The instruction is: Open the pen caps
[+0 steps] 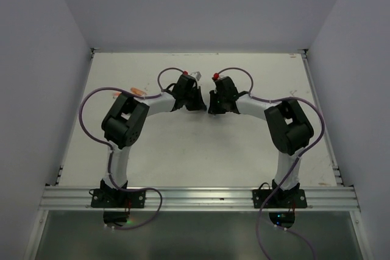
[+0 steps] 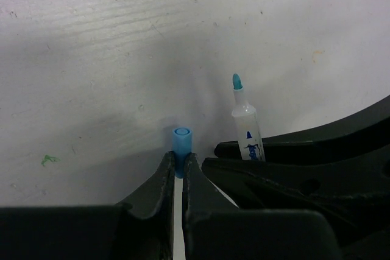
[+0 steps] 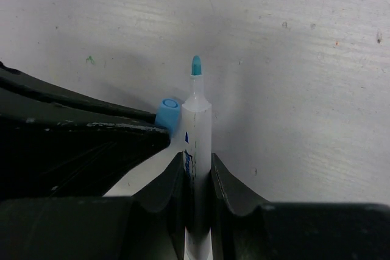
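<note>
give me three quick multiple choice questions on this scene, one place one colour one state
1. Where is the blue cap?
A pinched in the left gripper
B lying loose
C out of view

2. What colour is the tip of the pen in the right gripper?
A red
B blue
C black

3. What state is that pen in?
A capped
B uncapped
C snapped in two

Answers:
1 A, the left wrist view shows the jaws closed on it.
2 B, the bare tip is blue.
3 B, the tip is exposed and the cap sits apart from it.

Scuffed white table [image 1: 201, 150], grey walls [image 1: 201, 4]
</note>
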Robot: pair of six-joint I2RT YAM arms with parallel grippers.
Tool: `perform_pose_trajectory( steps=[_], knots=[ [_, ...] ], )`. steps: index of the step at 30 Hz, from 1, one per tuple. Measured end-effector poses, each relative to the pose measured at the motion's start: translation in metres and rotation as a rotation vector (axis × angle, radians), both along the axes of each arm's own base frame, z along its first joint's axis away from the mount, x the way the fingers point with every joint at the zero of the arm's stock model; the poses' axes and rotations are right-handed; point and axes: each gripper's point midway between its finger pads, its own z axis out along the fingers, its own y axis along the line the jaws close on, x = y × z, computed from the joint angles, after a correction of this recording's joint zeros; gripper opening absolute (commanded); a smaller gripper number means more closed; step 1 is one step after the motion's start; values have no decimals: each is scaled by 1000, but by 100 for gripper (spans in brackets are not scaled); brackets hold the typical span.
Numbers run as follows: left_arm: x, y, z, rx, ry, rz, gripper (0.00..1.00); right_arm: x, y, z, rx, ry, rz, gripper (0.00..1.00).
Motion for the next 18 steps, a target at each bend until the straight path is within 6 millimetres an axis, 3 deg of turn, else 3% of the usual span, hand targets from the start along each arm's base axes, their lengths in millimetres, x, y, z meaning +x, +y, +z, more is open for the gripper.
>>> perform_pose_trajectory(
  steps=[7,18],
  knots=[
    [4,-4,-6,-14,19,24,3,-1,4,-1,16,8,12,28],
    [8,0,-6,-11,29,80,24,-1,6,1,35,0,11,38]
  ],
)
